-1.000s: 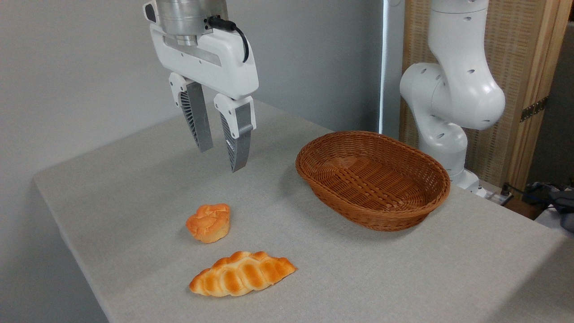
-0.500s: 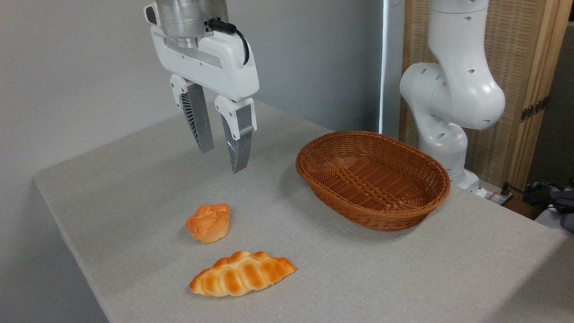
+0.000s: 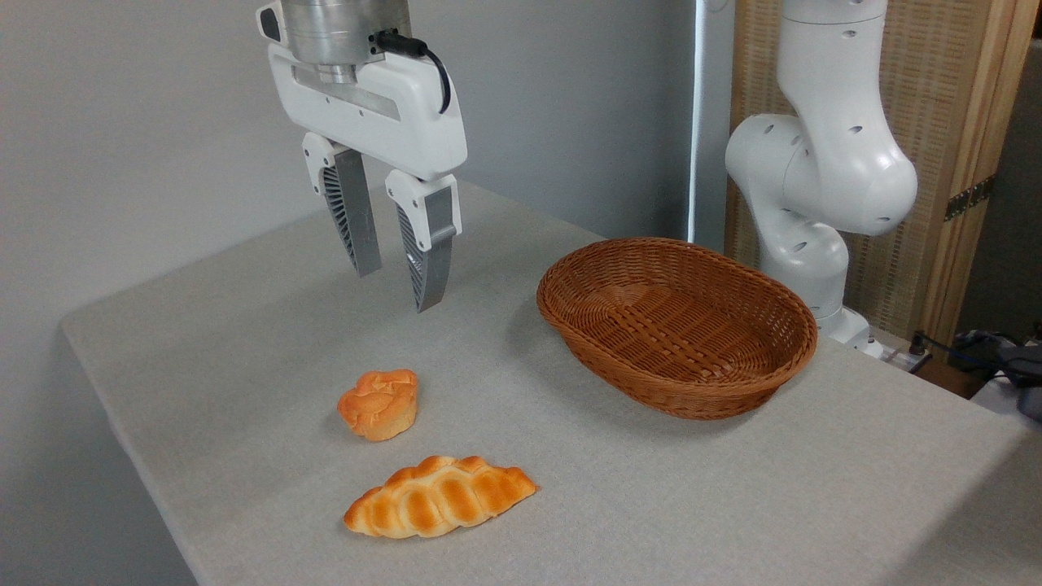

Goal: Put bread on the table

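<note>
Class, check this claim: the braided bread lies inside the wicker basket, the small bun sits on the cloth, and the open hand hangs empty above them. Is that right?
Not quite. The camera view shows the braided bread lying on the table cloth, in front of the small bun, not inside the wicker basket, which holds nothing. The rest stands: the hand hangs open and empty above them.

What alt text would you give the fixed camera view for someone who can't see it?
A braided bread loaf lies on a grey-clothed table beside a small bun; an open, empty robot gripper hangs above, and an empty wicker basket sits right.
</note>
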You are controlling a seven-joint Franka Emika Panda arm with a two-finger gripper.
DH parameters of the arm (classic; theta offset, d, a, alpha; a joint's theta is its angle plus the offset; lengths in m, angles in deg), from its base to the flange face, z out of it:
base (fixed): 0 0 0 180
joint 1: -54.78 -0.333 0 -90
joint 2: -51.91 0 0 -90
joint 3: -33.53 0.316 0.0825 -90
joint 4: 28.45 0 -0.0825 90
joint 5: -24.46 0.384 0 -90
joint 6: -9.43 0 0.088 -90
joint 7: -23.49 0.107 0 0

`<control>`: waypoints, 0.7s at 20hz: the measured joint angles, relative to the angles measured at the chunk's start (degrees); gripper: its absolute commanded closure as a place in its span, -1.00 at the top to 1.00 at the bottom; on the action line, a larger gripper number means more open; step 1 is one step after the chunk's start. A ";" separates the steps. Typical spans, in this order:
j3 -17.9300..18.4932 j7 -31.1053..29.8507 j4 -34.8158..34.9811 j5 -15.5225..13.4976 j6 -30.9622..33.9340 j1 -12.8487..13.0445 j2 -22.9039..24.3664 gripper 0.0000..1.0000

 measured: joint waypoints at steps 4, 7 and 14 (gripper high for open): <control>-1.77 -0.05 0.03 0.00 0.00 -1.79 0.00 1.00; -3.20 -0.05 0.07 0.00 0.00 -3.17 0.00 1.00; -3.30 0.38 0.25 0.01 0.14 -3.30 0.00 1.00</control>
